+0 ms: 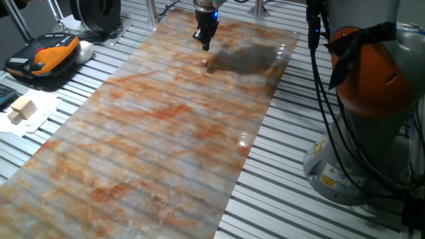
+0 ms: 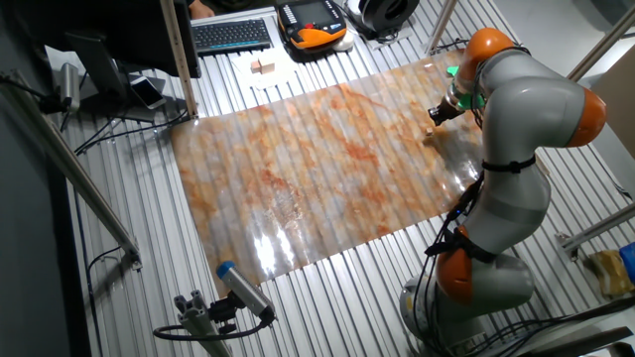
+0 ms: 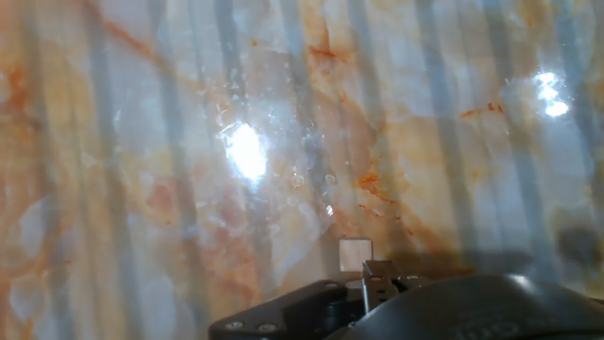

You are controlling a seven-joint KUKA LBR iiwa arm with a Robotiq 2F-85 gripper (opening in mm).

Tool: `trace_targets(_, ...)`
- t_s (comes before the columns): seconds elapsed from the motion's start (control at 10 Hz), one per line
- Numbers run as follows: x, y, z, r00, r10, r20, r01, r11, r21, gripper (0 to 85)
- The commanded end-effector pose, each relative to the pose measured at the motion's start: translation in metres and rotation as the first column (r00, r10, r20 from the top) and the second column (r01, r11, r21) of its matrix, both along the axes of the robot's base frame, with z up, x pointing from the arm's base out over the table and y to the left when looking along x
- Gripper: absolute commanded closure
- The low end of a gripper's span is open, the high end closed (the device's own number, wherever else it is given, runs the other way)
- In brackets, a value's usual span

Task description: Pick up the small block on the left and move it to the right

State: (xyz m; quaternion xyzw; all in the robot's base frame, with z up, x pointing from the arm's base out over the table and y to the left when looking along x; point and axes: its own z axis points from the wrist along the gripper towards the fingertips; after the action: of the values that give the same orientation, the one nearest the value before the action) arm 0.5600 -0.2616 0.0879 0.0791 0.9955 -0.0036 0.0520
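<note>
The small block [image 1: 204, 63] is a tiny tan cube lying free on the marbled sheet [image 1: 166, 133], near its far end. It also shows in the other fixed view [image 2: 429, 135] and, pale and square, in the hand view [image 3: 355, 253]. My gripper [image 1: 205, 47] hangs just above and slightly behind the block without touching it. Its fingers taper together to a point and look shut and empty. In the other fixed view the gripper [image 2: 438, 115] sits by the sheet's far right corner. In the hand view only the dark hand body and one fingertip [image 3: 377, 276] show at the bottom.
Larger pale wooden blocks [image 1: 21, 109] sit on white paper left of the sheet, also in the other fixed view [image 2: 262, 66]. An orange and black pendant [image 1: 43, 53] lies behind them. A keyboard [image 2: 230, 35] is nearby. The arm's base [image 1: 372, 99] stands right of the sheet.
</note>
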Motion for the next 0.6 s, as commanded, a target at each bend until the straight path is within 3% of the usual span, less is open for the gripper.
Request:
trace_targets(0.0,-0.0004,0.0012,-0.0009,1.0,-0.008,0.005,0.008,1.0,-0.005,68.0)
trace_targets(0.3,-0.0005,0.0016,-0.0028,1.0,-0.018,0.014,0.018,1.0,-0.009,68.0)
trace_targets(0.4,-0.0004,0.0002,-0.0045,1.0,-0.016,0.014,0.016,1.0,-0.006,51.0)
trace_targets(0.5,-0.0005,-0.0003,-0.0067,0.999,-0.027,0.024,0.027,1.0,-0.011,51.0)
